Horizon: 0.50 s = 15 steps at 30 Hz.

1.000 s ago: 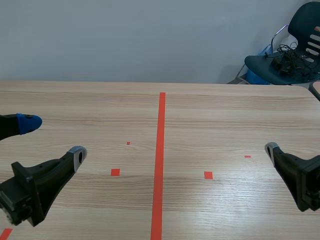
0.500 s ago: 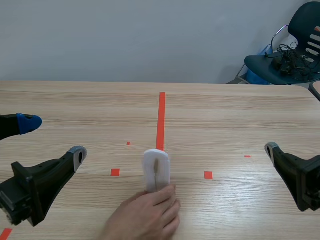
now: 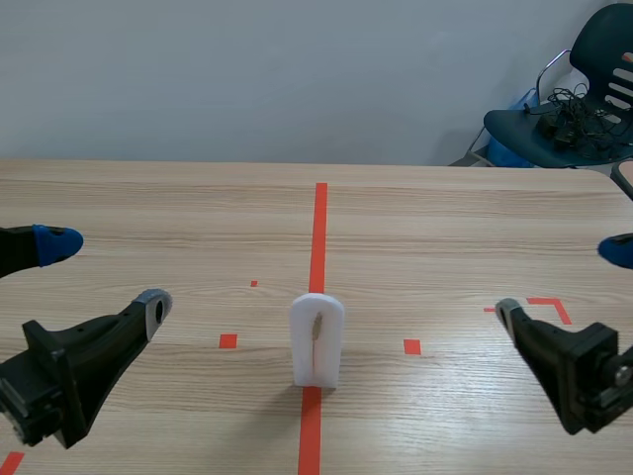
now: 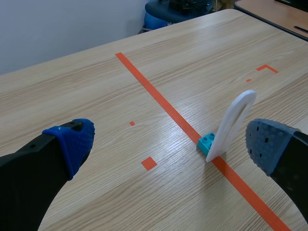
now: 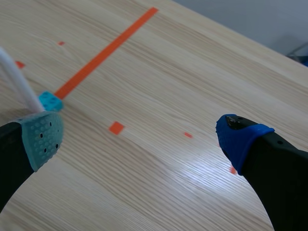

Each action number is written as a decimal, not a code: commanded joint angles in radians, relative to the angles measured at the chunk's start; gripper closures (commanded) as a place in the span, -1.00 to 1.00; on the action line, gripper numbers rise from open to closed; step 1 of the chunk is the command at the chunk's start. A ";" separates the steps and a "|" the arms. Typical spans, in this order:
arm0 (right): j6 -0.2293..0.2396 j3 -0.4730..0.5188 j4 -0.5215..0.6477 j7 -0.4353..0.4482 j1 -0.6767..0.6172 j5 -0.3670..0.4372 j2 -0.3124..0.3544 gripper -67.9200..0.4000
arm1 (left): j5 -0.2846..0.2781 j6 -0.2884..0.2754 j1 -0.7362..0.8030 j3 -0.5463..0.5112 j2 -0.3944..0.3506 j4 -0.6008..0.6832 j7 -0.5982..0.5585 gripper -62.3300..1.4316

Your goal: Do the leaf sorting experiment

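**Sorting not yet begun**

A stand [image 3: 317, 338] is set upright, a teal block [image 4: 207, 142] at its base; nothing to sort is shown. Left gripper [image 3: 104, 275] and right gripper [image 3: 562, 281] are held spread and empty, well either side of it

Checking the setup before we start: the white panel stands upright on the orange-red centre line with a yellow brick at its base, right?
No: the brick is teal, not yellow, as the left wrist view shows. The white panel does stand upright on the orange-red centre line with it at its base.
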 commanded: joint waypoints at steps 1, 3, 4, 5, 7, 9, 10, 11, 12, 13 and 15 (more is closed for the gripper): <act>-0.009 -0.039 -0.035 0.015 0.049 0.010 0.003 -1.00 | -0.010 -0.002 -0.008 0.000 0.003 0.004 -0.014 -1.00; -0.009 -0.090 -0.087 0.016 0.096 0.006 0.003 -1.00 | -0.010 -0.002 -0.008 0.000 0.003 0.004 -0.014 -1.00; -0.008 -0.116 -0.117 0.019 0.121 0.000 0.002 -1.00 | -0.010 -0.002 -0.008 0.000 0.003 0.004 -0.014 -1.00; -0.008 -0.141 -0.147 0.027 0.145 -0.011 0.002 -1.00 | -0.010 -0.002 -0.008 0.000 0.003 0.004 -0.014 -1.00; -0.008 -0.194 -0.212 0.052 0.195 -0.049 -0.009 -1.00 | -0.010 -0.002 -0.008 0.000 0.003 0.004 -0.014 -1.00; 0.000 -0.249 -0.282 0.086 0.249 -0.093 -0.027 -1.00 | -0.010 -0.002 -0.008 0.000 0.003 0.004 -0.014 -1.00; 0.011 -0.278 -0.317 0.099 0.277 -0.113 -0.037 -1.00 | -0.010 -0.002 -0.008 0.000 0.003 0.004 -0.014 -1.00; 0.021 -0.307 -0.351 0.115 0.304 -0.132 -0.047 -1.00 | -0.010 -0.002 -0.008 0.000 0.003 0.004 -0.014 -1.00; 0.022 -0.336 -0.386 0.138 0.330 -0.154 -0.058 -1.00 | -0.010 -0.002 -0.008 0.000 0.003 0.004 -0.014 -1.00; 0.021 -0.364 -0.419 0.167 0.352 -0.180 -0.070 -1.00 | -0.010 -0.002 -0.008 0.000 0.003 0.004 -0.014 -1.00; 0.021 -0.417 -0.488 0.235 0.398 -0.251 -0.093 -1.00 | -0.010 -0.002 -0.008 0.000 0.003 0.004 -0.014 -1.00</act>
